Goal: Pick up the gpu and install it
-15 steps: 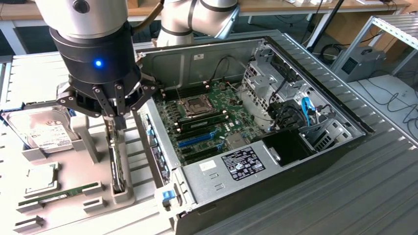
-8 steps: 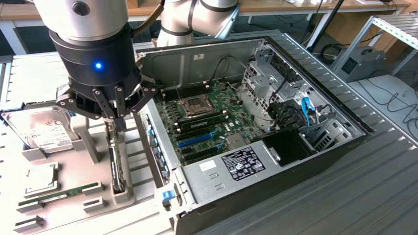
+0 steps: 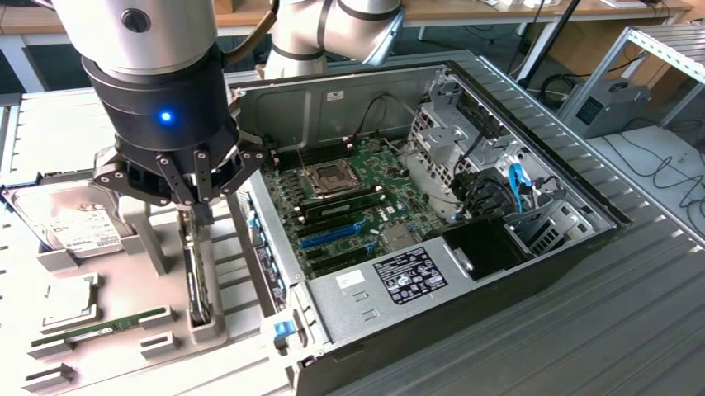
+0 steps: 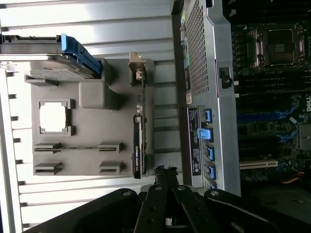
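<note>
The gpu [image 3: 197,289] stands on edge in a slot of the grey parts holder [image 3: 154,239], a slim dark card with its silvery bracket at the far end. In the wrist view the gpu [image 4: 138,148] appears edge-on, bracket [image 4: 137,73] away from the fingers. My gripper [image 3: 195,206] hangs just above the card, fingers together and nothing between them. The wrist view puts the gripper [image 4: 163,171] just beside the card's near end. The open computer case [image 3: 529,247] lies at the exterior view's right, motherboard [image 3: 352,194] exposed with blue slots [image 3: 330,236].
On the holder [image 4: 92,167] also sit a silver hard drive [image 3: 64,221] with a blue frame [image 4: 77,53], a square chip [image 3: 68,307] and a thin green memory stick [image 3: 99,328]. The case wall [image 4: 216,97] rises close beside the holder. Ribbed metal table [image 3: 617,330] surrounds everything.
</note>
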`<state>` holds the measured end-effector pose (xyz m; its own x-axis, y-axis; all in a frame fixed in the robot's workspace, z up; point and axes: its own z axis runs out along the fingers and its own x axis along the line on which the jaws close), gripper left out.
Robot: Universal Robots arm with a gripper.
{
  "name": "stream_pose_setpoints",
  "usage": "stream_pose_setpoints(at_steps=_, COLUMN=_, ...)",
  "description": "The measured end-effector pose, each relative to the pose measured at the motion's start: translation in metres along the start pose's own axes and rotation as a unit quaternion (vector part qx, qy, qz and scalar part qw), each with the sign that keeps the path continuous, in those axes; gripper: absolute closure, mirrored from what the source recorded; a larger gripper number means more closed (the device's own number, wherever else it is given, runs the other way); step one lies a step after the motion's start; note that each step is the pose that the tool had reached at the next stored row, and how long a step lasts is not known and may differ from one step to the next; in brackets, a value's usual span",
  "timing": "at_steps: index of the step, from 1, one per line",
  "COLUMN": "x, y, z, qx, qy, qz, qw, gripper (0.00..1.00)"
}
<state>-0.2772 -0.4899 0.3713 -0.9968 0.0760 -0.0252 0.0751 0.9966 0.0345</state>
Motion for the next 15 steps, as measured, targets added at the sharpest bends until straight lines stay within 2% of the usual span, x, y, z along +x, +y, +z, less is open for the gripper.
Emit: stream_pose_setpoints(at_steps=15, x=0.0006, y=-0.0073, z=0.0004, qx=0.0000, qy=0.0000, qz=0.000, qw=1.0000, gripper=0.89)
